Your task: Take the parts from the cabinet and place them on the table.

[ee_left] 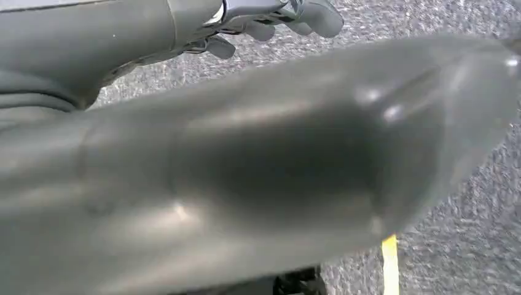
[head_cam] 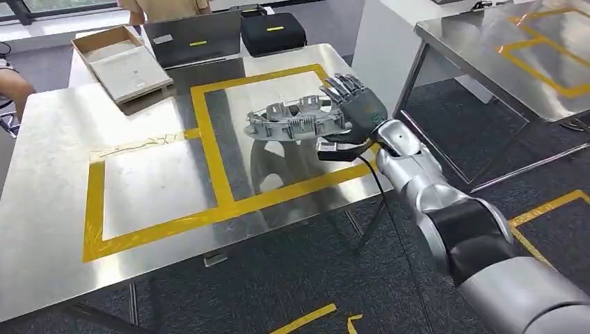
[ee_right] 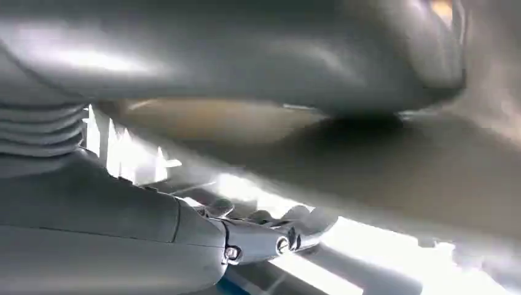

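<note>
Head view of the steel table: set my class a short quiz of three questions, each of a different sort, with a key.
1. True or false: the grey ribbed metal part is held up above the steel table.
2. Which hand is at the part? A) the left hand B) the right hand C) a person's hand
3. Fill in: at the table's far edge, beside the open cardboard box, stands an open dark ______.

Key: 1 true; 2 B; 3 laptop.
</note>
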